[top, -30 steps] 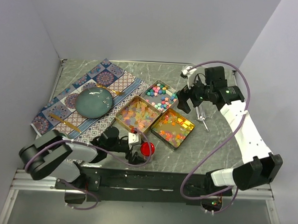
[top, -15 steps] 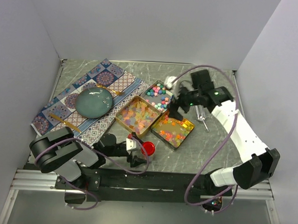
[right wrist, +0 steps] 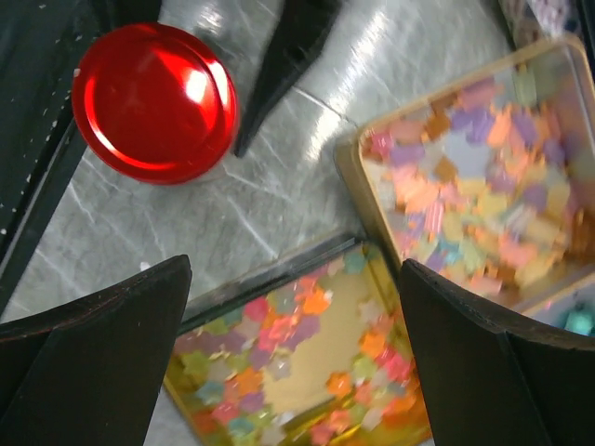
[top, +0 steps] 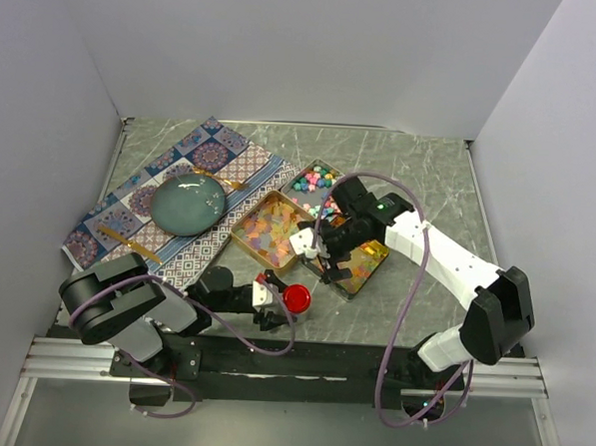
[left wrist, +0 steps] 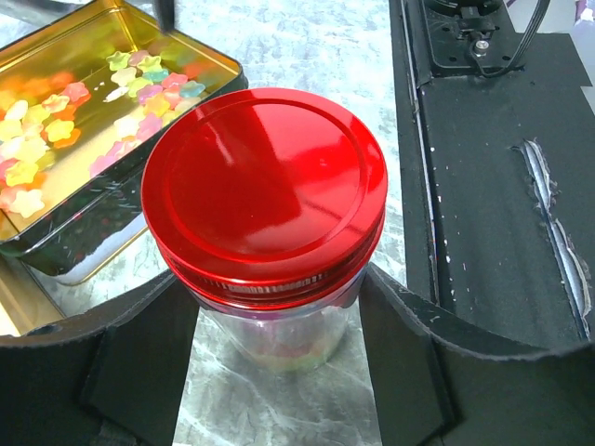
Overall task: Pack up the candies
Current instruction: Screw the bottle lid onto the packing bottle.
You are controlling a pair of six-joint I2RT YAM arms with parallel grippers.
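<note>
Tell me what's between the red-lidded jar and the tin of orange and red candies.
Only bare grey table, as the right wrist view shows. The red-lidded jar and the tin stand apart, with nothing lying on that strip.

No legible text or labels anywhere, red lid (left wrist: 265,186) plain, gold tin (left wrist: 56,46) unmarked

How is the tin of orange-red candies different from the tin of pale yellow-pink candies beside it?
The orange-red tin shows bare gold floor between its candies; the yellow-pink tin is thickly covered. The right arm reaches across the orange-red tin; the yellow-pink tin lies left of it, beside the patterned cloth. Both are gold, square and open.
</note>
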